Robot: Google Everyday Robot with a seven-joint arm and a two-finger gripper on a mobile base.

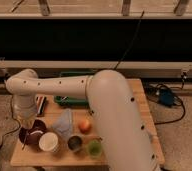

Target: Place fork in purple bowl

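The purple bowl (34,136) sits at the front left corner of the wooden table (139,107). My gripper (26,123) hangs at the end of the white arm, just over the bowl's back left rim. A thin grey sliver (23,144) slants down from the gripper across the bowl's left edge. It may be the fork, but I cannot tell for sure. The arm hides the right part of the table.
A white cup (49,142), a dark cup (75,143) and a green cup (94,148) line the front edge. An orange fruit (84,125) and a pale blue bag (64,122) lie mid-table. A green tray (71,100) stands behind, with a striped packet (40,105) at its left.
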